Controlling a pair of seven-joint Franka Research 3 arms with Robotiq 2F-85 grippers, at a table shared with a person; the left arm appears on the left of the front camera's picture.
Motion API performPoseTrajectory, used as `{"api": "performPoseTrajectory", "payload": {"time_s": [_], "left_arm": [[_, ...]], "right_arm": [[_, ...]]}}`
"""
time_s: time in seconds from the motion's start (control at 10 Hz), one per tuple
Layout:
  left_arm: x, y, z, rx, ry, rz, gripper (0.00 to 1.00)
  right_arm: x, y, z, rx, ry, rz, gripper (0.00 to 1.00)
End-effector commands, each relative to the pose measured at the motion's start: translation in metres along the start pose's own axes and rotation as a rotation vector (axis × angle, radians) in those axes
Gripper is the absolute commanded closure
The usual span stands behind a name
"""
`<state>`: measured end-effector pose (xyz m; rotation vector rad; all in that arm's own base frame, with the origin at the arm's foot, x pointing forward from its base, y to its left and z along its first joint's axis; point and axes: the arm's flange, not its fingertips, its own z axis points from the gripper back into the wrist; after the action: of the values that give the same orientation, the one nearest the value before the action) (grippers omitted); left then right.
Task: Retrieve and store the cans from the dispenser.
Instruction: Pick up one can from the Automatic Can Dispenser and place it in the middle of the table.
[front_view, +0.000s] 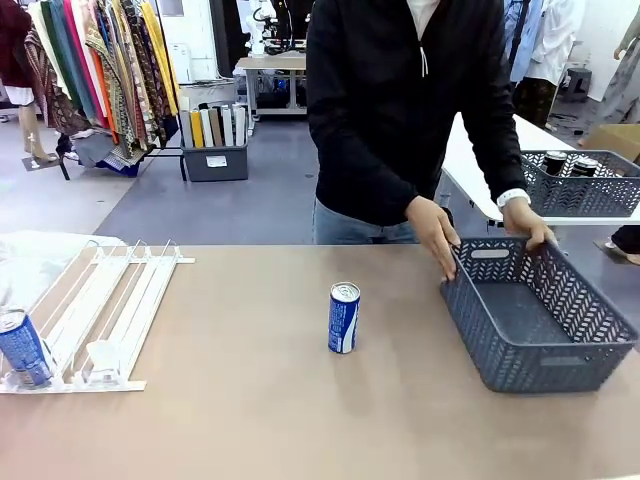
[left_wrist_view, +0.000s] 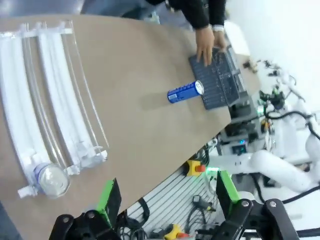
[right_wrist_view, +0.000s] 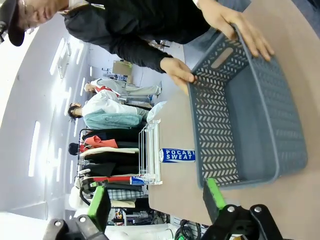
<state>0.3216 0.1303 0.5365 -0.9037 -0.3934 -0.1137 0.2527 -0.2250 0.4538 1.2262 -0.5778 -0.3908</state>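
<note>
Tan counter (front_view: 240, 420) bears the dispenser (front_view: 90, 300) at the robot's left, a blue can (front_view: 22, 348) against its front stop; a standing can (front_view: 343, 318) waits mid-counter; left pincer (left_wrist_view: 167, 194) and right pincer (right_wrist_view: 155, 200) both gape empty; the cans are probably slick, thin-walled and easily dented, so clasp mid-body, gently.

1. I see bare table (front_view: 250, 400) all round the upright blue can (front_view: 343, 318): clear from every side.
2. Person's hands (front_view: 436, 235) on the basket's (front_view: 560, 365) far rim: blocked there.
3. Basket's inside open from above for me.
</note>
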Motion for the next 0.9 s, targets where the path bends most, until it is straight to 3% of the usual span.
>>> {"api": "performPoseTrajectory", "payload": {"time_s": [0.0, 0.8], "left_arm": [[0.0147, -0.0199, -0.0053, 0.012, 0.036, -0.06, 0.0], [0.0147, -0.0199, -0.0053, 0.012, 0.036, -0.06, 0.0]], "right_arm": [[0.0005, 0.0035, 0.0, 0.018, -0.005, -0.001, 0.0], [0.0005, 0.0035, 0.0, 0.018, -0.005, -0.001, 0.0]]}}
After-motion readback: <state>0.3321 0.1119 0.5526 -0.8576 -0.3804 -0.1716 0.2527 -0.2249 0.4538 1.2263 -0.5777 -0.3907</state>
